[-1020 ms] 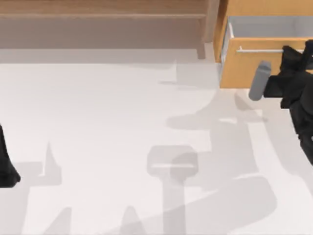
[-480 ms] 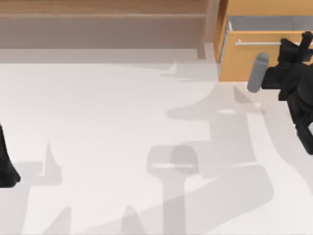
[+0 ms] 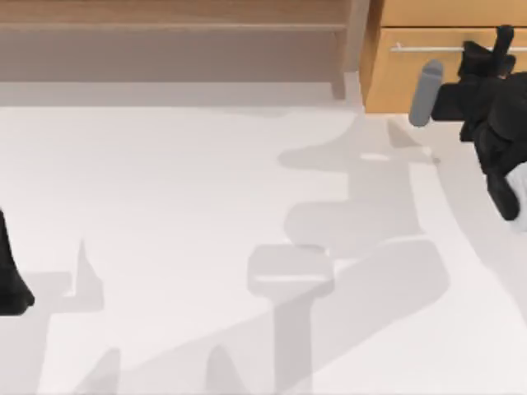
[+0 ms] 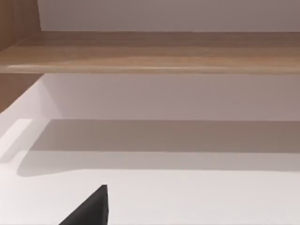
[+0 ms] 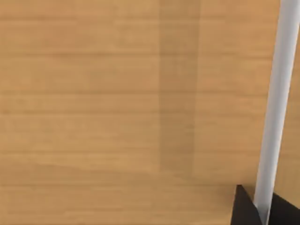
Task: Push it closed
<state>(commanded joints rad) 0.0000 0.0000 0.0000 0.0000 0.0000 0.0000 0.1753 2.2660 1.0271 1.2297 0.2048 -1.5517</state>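
The drawer with the orange-tan wooden front panel (image 3: 412,70) sits at the far right of the table, its front drawn in almost level with the cabinet face above it, with no white inner wall visible from above, so the push looks to be in its last stage. The right gripper (image 3: 498,45) is pressed up against the panel at the thin horizontal silver bar handle (image 3: 436,48); in the right wrist view the bar (image 5: 274,108) runs between two dark fingertips (image 5: 243,208), so the jaws seem to straddle it, though how wide they stand I cannot tell. The left arm (image 3: 12,276) is parked at the table's left edge, near the paler brown wide wooden shelf unit (image 4: 150,51). The next move probably calls for a short straight push until the panel seats flush
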